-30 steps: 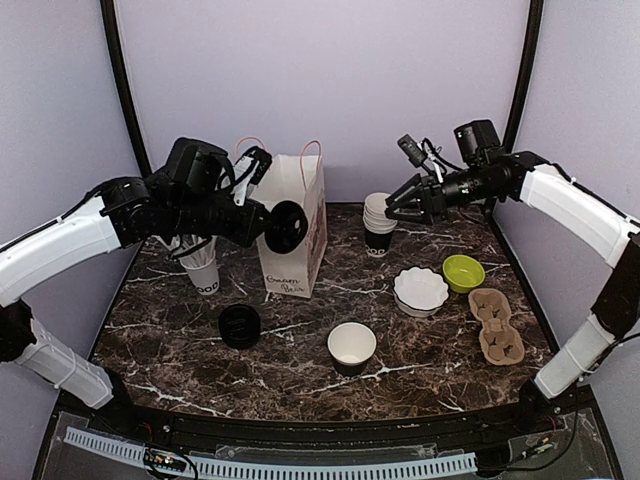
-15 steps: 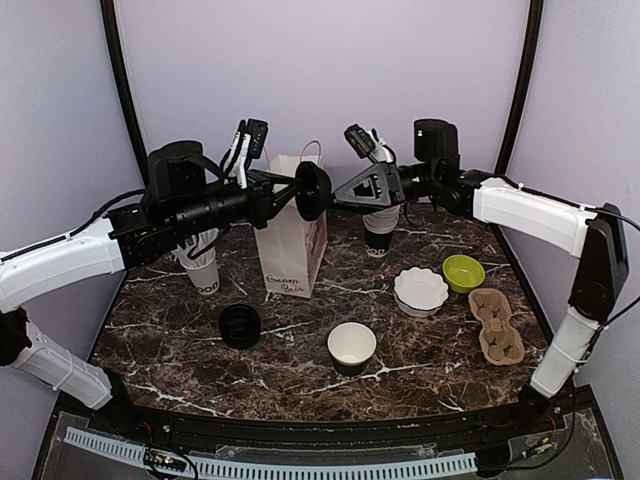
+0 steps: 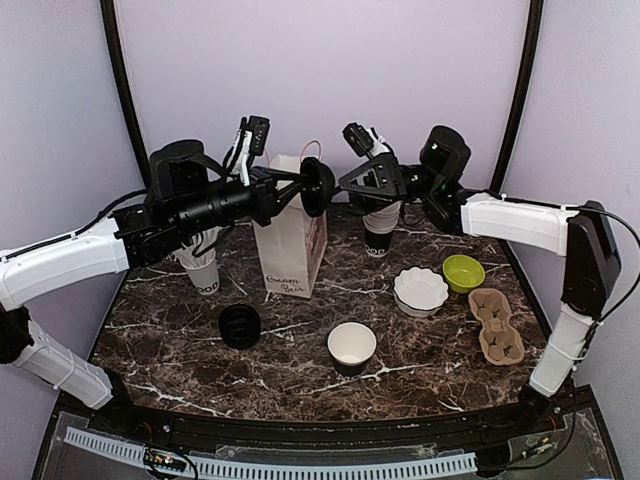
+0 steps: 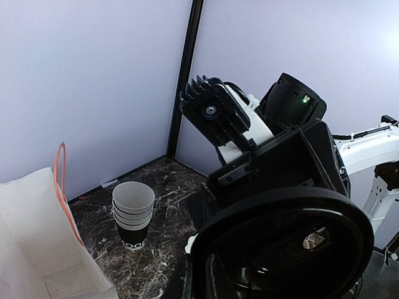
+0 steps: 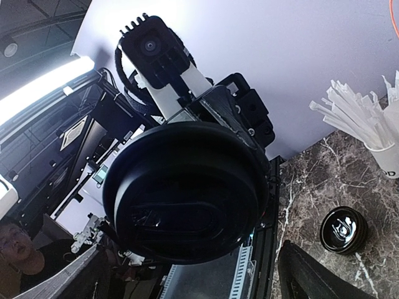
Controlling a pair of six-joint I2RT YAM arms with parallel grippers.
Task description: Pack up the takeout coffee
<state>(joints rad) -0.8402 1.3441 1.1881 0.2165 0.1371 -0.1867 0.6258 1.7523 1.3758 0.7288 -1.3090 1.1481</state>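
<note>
My left gripper (image 3: pixel 306 191) is shut on a black plastic lid (image 3: pixel 319 187), held on edge in the air above a white paper bag (image 3: pixel 292 240). The lid (image 4: pixel 282 246) fills the lower right of the left wrist view. My right gripper (image 3: pixel 345 189) is open and points at the lid from the right, close to it. In the right wrist view the lid (image 5: pixel 184 193) hangs ahead of the spread fingers (image 5: pixel 308 274). A finished takeout coffee is out of view. One lidless black cup (image 3: pixel 351 346) stands at front centre.
A stack of lidless cups (image 3: pixel 378 224) stands right of the bag, below the right arm. A cup of white sticks (image 3: pixel 201 268) is at left. Black lids (image 3: pixel 240 326) lie front left. A white bowl (image 3: pixel 420 290), green bowl (image 3: pixel 463 272) and cardboard carrier (image 3: pixel 497 326) sit right.
My left arm lifted the lid from in front of the bag to above it. The right gripper swung left from the cup stack towards the lid and opened wider.
</note>
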